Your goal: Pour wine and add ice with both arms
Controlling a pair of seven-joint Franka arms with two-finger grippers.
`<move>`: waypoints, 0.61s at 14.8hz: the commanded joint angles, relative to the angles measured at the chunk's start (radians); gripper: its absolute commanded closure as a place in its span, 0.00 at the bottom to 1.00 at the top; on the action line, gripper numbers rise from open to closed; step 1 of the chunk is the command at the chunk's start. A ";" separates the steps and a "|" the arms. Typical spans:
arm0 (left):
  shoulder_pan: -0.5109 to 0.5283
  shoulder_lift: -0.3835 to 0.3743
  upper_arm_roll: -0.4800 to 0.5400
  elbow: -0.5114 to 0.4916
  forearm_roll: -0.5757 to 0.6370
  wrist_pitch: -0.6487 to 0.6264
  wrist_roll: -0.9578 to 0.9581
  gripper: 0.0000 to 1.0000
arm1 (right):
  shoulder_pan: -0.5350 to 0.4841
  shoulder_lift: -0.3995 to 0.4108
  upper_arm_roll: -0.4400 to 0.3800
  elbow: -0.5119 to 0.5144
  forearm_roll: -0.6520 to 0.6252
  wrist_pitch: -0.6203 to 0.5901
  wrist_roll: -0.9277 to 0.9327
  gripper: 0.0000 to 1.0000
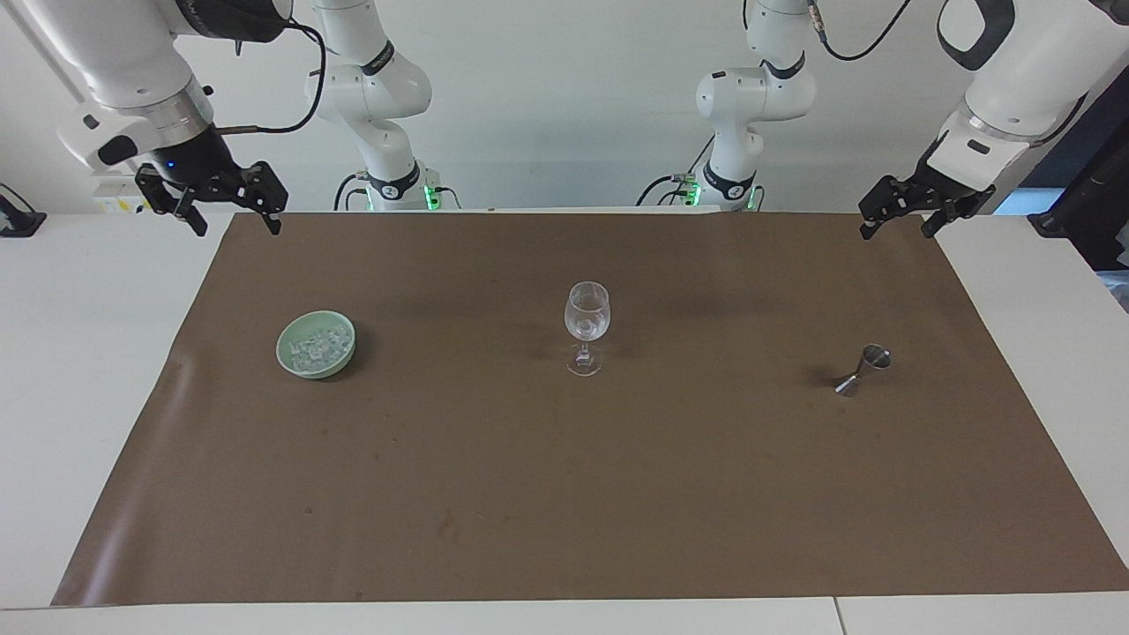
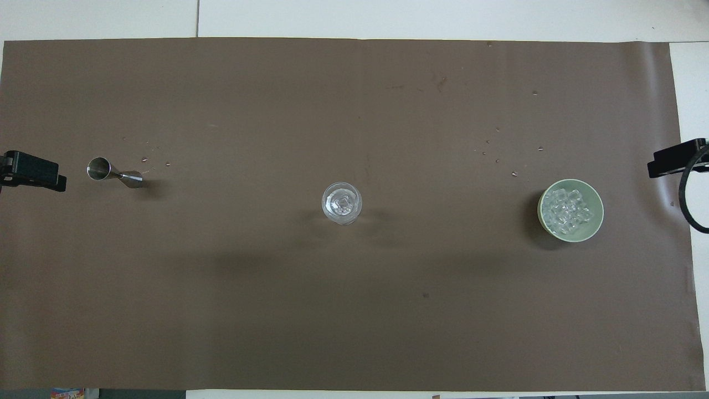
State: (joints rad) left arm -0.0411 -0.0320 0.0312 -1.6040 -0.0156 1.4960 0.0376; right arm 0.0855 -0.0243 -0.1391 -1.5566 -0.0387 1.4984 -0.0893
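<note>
Facing view, right gripper (image 1: 237, 220): black two-finger gripper on the white right arm, raised over the corner of the brown paper mat (image 1: 564, 494) at the robots' edge, fingers spread, empty.
Left gripper (image 1: 897, 225): black, on the white left arm, raised over the mat's other corner at the robots' edge, fingers apart, holding nothing.
Ice (image 1: 319, 345): small clear-whitish chunks heaped in a pale green round bowl (image 1: 304, 367) on the mat, toward the right arm's end.
Wine glass (image 1: 586, 310): clear stemmed glass, upright at mid-mat, with a few ice pieces in its bowl.
Jigger (image 1: 865, 367): small steel double-cone measure standing upright, toward the left arm's end.
Worktop (image 1: 79, 353): white, under the mat.
</note>
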 commanded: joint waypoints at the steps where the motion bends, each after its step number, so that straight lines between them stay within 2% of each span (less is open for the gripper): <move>1: 0.004 -0.014 0.000 -0.019 -0.003 0.012 0.011 0.00 | -0.018 -0.005 0.004 -0.031 -0.023 0.022 -0.017 0.00; 9: 0.004 -0.014 0.000 -0.019 -0.003 0.012 0.011 0.00 | -0.018 0.001 0.004 -0.031 -0.020 0.017 -0.016 0.00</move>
State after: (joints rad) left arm -0.0411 -0.0320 0.0312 -1.6040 -0.0156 1.4960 0.0376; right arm 0.0806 -0.0132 -0.1404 -1.5699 -0.0482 1.5020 -0.0893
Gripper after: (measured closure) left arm 0.000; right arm 0.000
